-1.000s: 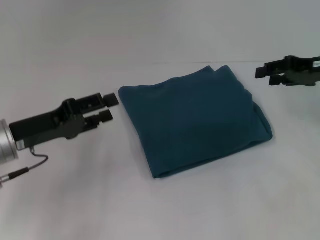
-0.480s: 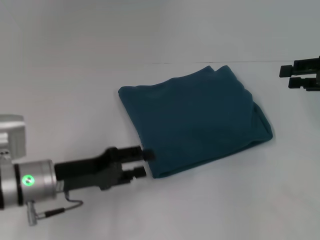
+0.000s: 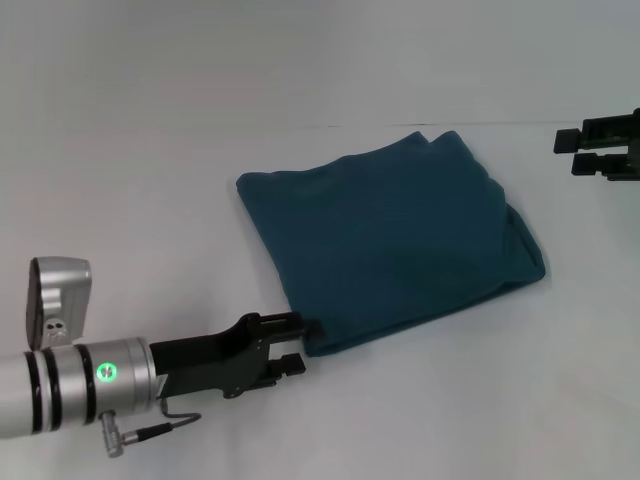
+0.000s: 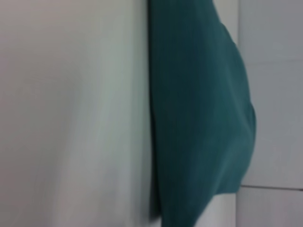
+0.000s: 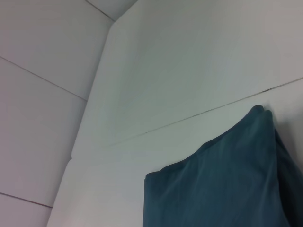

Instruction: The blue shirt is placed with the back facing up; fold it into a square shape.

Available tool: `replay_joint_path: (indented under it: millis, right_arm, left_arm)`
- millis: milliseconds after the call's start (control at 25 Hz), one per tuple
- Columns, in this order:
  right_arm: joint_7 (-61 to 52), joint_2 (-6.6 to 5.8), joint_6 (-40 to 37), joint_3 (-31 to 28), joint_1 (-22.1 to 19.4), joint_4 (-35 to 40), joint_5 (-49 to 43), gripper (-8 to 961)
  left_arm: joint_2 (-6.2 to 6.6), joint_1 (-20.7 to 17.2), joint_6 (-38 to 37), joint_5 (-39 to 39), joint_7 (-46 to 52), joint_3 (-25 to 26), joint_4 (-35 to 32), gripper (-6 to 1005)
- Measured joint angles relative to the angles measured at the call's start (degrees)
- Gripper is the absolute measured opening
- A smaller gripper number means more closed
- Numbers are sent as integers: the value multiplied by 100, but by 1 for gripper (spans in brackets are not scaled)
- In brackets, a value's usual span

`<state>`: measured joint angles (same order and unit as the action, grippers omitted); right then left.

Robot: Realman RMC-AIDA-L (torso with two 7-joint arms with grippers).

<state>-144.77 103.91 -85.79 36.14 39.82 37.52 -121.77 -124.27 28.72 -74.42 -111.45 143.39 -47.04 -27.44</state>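
The blue shirt [image 3: 390, 238] lies folded into a rough square in the middle of the white table. It also fills part of the left wrist view as teal cloth [image 4: 199, 118], and its far corner shows in the right wrist view [image 5: 227, 189]. My left gripper [image 3: 303, 345] is low at the shirt's near left corner, open, with its upper fingertip touching the cloth edge and nothing held between the fingers. My right gripper [image 3: 574, 152] hovers open at the far right, well apart from the shirt.
The white table [image 3: 300, 100] stretches all around the shirt, with a thin seam line [image 3: 560, 124] running behind it. A grey cable [image 3: 150, 432] hangs under my left wrist. No other objects are in view.
My left arm has swung from beside the shirt's far left corner down to its near left corner. My right gripper has drawn back toward the right edge.
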Motion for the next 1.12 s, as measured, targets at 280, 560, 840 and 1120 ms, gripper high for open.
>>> replay_joint_path:
  millis: [280,560,840,1120]
  right_arm:
    - [13,6,11,-2,0,-12,4,572]
    - [23,13,31,-2,-15,-17,4,571]
    - [36,15,40,-2,-43,-19,14,571]
    - [38,15,34,-2,-51,-26,23,570]
  left_arm:
    - [3,199,434,2,8,13,251,655]
    - [5,503,738,1,-20,-19,615,627]
    - [-8,509,789,76,-77,30,667,598]
    - [-9,485,774,148,-116,23,679,475]
